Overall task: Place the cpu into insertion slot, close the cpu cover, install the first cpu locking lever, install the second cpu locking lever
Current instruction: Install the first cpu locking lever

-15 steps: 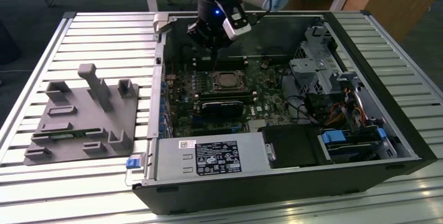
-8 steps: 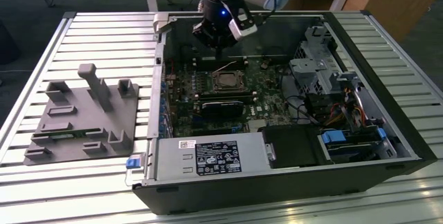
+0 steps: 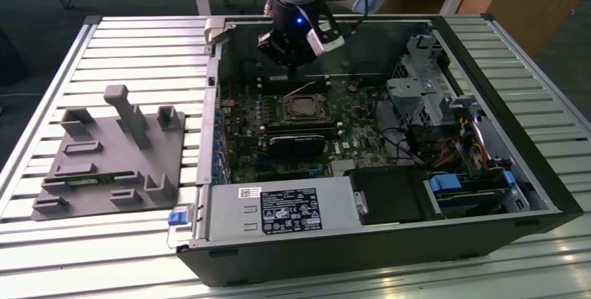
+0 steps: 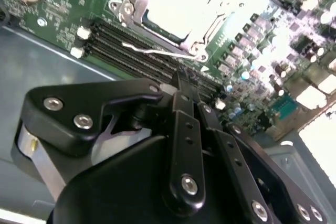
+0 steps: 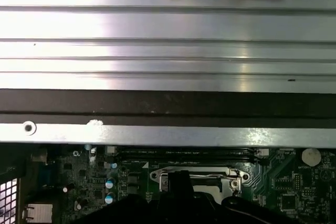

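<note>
The gripper (image 3: pixel 293 72) hangs inside the open computer case (image 3: pixel 544 195), just beside the socket (image 3: pixel 287 109) on its far edge as the exterior view shows it. In the second wrist view its two black fingers (image 4: pixel 186 129) run forward side by side and meet at the tips, pressed together with nothing between them.

The chip (image 4: pixel 173 1) sits in the socket, its pale metal top bright under the light. The cover (image 4: pixel 157 31) lies down flat around it, a silvery frame with the chip showing through its window.

A thin wire lever (image 4: pixel 157 51) starts at the corner of the socket nearest the fingertips and slants away from the socket's edge, out over the long dark memory slots (image 4: pixel 115 45) that run just beside the socket. The fingertips are close to that lever; whether they touch it I cannot tell.

Around the socket lies the green board (image 4: pixel 52 3). Well apart from the socket, toward the exterior view's left and outside the case, a grey holder (image 3: pixel 111 153) rests on the slatted table (image 3: pixel 138 43)
</note>
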Tool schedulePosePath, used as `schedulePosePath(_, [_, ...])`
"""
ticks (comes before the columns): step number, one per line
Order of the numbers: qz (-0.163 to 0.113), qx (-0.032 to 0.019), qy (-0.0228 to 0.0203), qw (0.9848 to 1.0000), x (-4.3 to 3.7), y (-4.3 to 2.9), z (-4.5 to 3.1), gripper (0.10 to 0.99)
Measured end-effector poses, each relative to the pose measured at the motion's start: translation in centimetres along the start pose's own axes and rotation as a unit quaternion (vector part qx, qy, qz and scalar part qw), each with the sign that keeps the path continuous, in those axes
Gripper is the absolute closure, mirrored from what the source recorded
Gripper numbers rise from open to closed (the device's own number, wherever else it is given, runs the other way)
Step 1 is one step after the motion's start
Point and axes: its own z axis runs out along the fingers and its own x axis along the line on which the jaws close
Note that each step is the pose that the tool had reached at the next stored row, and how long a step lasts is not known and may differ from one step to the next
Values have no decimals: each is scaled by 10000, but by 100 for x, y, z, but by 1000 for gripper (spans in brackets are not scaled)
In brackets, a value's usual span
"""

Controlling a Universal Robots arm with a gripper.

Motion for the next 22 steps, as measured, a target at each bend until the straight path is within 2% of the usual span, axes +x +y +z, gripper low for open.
schedulePosePath(6, [-51,0,6,10000,-98,-5,67,980])
schedulePosePath(14, [-63,0,7,10000,-165,-5,144,980])
schedulePosePath(22, [-73,0,7,10000,-228,-2,186,980])
